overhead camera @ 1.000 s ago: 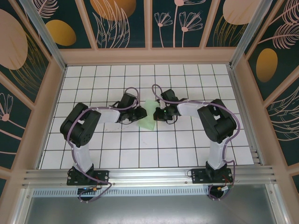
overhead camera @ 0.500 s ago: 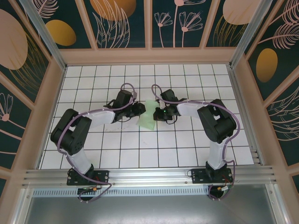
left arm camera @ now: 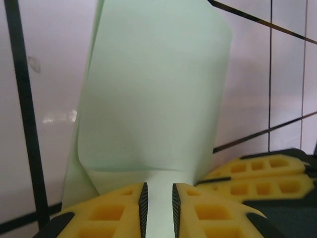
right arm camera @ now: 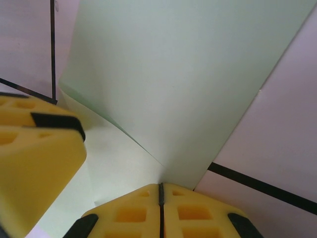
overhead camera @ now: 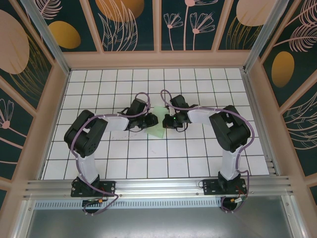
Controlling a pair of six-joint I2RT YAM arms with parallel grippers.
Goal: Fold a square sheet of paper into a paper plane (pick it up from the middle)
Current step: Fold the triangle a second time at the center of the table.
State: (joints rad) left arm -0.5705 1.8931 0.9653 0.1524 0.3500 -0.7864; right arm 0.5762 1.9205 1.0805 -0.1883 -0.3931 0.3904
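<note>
The paper point(overhead camera: 157, 130) is pinched by the right gripper point(right arm camera: 160, 188); the left gripper point(left arm camera: 158, 193), now swung back inward, has its jaws narrowly apart; a flap is curled over, mid-fold.

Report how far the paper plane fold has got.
Done: the sheet of paper has one flap curled over along a soft bend. In hand: the right gripper is shut on its edge. The left gripper has its jaws narrowly apart with paper in the gap, and I cannot tell whether it grips. Left: no pointed nose or wings show yet, so most folds likely remain.
</note>
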